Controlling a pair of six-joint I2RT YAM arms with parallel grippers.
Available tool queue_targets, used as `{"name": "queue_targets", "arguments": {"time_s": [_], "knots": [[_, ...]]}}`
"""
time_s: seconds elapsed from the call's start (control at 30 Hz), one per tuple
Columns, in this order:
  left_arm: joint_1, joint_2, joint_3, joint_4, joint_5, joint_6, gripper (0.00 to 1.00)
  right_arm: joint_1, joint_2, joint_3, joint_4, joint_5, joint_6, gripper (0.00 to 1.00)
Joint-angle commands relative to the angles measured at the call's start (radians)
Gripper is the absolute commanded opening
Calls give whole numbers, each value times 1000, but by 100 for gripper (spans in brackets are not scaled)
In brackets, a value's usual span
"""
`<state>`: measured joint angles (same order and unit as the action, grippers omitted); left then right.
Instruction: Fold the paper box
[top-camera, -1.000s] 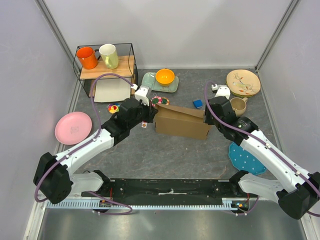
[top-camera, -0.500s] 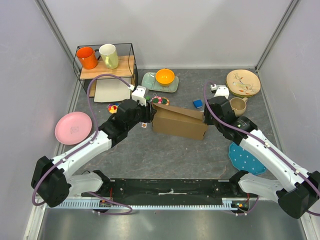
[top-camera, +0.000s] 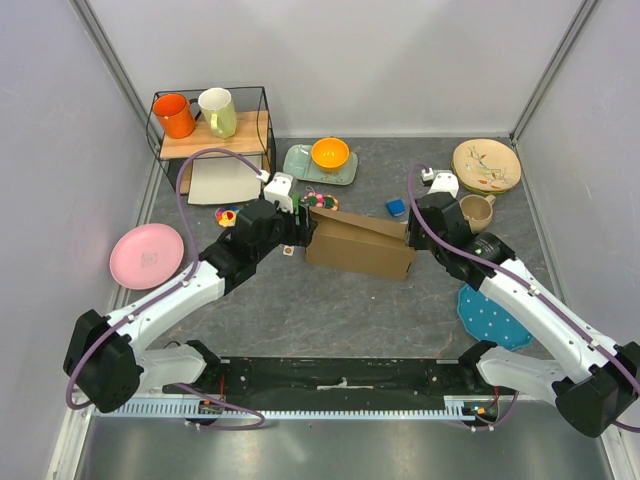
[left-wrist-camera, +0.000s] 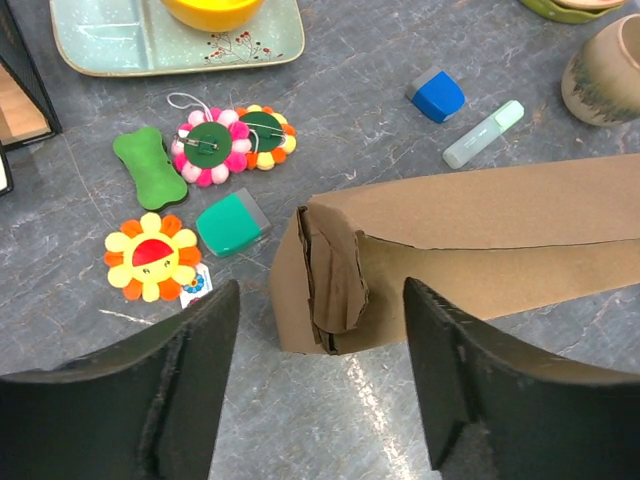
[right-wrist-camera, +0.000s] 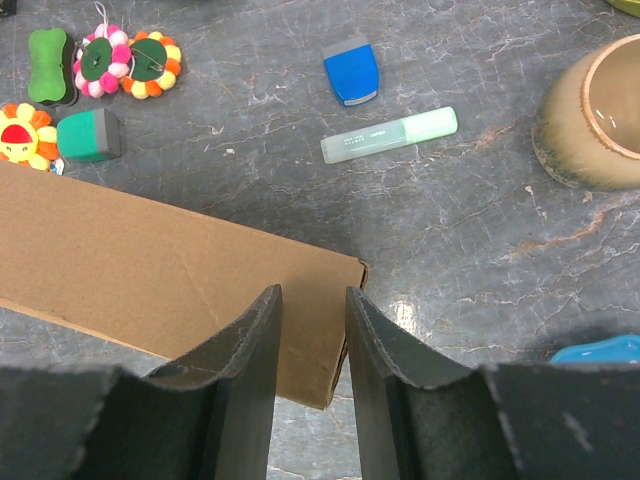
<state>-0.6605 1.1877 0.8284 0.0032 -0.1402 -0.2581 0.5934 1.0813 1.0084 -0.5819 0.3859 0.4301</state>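
Closing wide-open left fingers (left-wrist-camera: 170, 400) around tucked end of paper box (left-wrist-camera: 480, 225); right fingers (right-wrist-camera: 245, 360) sitting narrow astride right corner, grip unclear; flap possibly springing back.

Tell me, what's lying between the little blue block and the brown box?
A pale green marker lies between the blue block and the paper box, touching neither; the right wrist view shows it.

No text can be read; print on the green highlighter (right-wrist-camera: 389, 135) is too small.
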Motion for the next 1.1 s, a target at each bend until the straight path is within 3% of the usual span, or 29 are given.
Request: {"name": "queue_targets", "arguments": {"time_s": [0.0,0.43,0.63,0.8,1.07], "knots": [[4,15,-11,79,-30,28,68,2,8,2,-12,-15,6,39],[2,30,-55,162,-70,36,49,2,9,-7,-7,-16,6,39],[4,21,-67,175,-75,48,27,2,12,-5,-3,-15,2,39],[2,20,-69,178,-78,53,2,2,9,-7,-3,-15,1,39],[4,12,-72,169,-67,62,2,2,11,-8,1,-19,-1,39]]}}
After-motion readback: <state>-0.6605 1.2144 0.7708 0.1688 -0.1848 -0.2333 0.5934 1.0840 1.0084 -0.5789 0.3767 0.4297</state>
